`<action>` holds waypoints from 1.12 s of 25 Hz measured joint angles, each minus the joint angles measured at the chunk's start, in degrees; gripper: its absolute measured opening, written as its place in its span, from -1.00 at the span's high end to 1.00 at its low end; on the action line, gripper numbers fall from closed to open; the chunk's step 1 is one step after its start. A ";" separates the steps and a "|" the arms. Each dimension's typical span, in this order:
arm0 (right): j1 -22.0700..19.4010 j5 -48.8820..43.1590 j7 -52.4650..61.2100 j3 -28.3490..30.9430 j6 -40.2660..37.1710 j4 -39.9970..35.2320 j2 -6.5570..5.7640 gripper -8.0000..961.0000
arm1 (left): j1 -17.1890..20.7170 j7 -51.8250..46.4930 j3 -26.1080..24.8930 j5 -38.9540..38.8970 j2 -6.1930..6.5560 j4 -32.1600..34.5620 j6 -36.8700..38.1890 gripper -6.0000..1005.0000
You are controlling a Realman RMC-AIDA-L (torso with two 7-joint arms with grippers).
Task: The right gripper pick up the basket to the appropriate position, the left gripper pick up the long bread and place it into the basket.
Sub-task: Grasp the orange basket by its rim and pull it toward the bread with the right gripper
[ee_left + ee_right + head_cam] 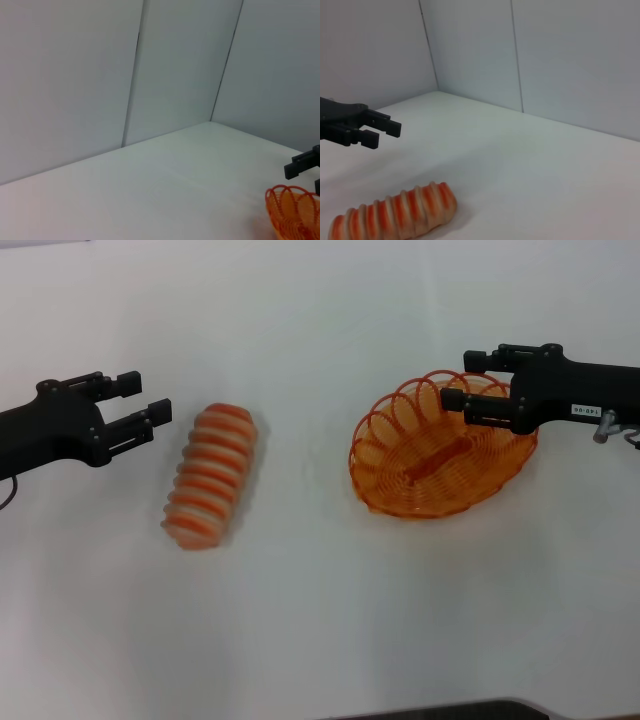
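**Right claw at the basket rim, bread untouched**

Your right gripper [455, 381] straddles the basket [437, 455] at its far rim, fingers spread apart, nothing clamped. The long bread [211, 475] lies well left of the basket. Your left gripper [143, 403] hovers just left of the bread, spread and empty.

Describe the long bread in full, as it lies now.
The long bread is an elongated, rounded loaf with orange and cream-white ridged stripes across it, looking like moulded plastic. It lies flat on the white table, apart from the basket. The open left gripper hovers near its far end, not touching.
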 joint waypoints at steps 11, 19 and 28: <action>0.28 0.42 1.05 0.05 -0.60 -0.11 -0.04 -0.40 | 0.05 -0.03 0.00 -0.27 0.00 0.00 0.34 -0.13; 5.82 -0.67 30.97 -3.90 -7.90 -7.67 -5.54 -0.40 | 0.05 0.03 0.01 -0.36 0.00 0.00 0.47 -0.13; 16.23 -25.01 56.06 -10.08 -10.65 -13.73 -9.69 -0.40 | -0.19 0.26 0.00 -0.38 -0.08 0.00 0.90 -0.13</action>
